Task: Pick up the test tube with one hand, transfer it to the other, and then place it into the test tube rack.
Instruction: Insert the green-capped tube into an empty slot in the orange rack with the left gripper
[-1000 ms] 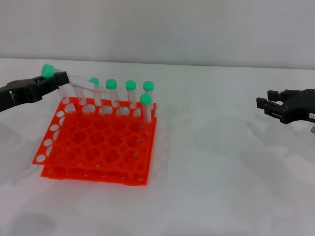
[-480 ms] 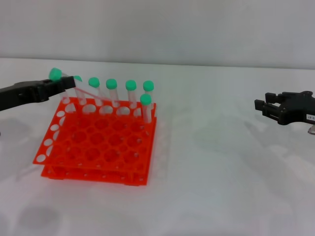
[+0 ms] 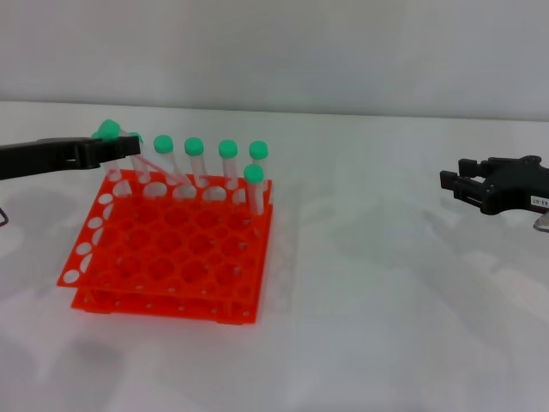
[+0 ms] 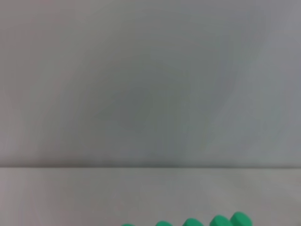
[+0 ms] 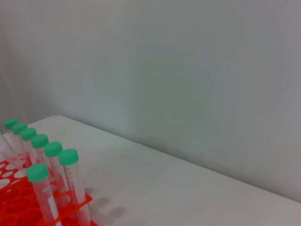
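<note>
The orange-red test tube rack (image 3: 163, 300) stands on the white table at the left. Several green-capped tubes (image 3: 227, 150) stand upright in its back rows. My left gripper (image 3: 116, 146) reaches in from the left over the rack's back left corner. It is shut on the test tube (image 3: 107, 130), which is tilted, cap up by the fingers and tip slanting down toward the back row holes. My right gripper (image 3: 455, 183) hovers far to the right, open and empty. The right wrist view shows the rack (image 5: 70, 207) and its tubes (image 5: 68, 157). The left wrist view shows only green caps (image 4: 240, 219).
A white wall runs along the back of the table (image 3: 369, 283). The rack's front rows hold no tubes.
My left gripper has moved right with the tilted tube, bringing its cap over the rack's back left corner. My right gripper has shifted slightly left.
</note>
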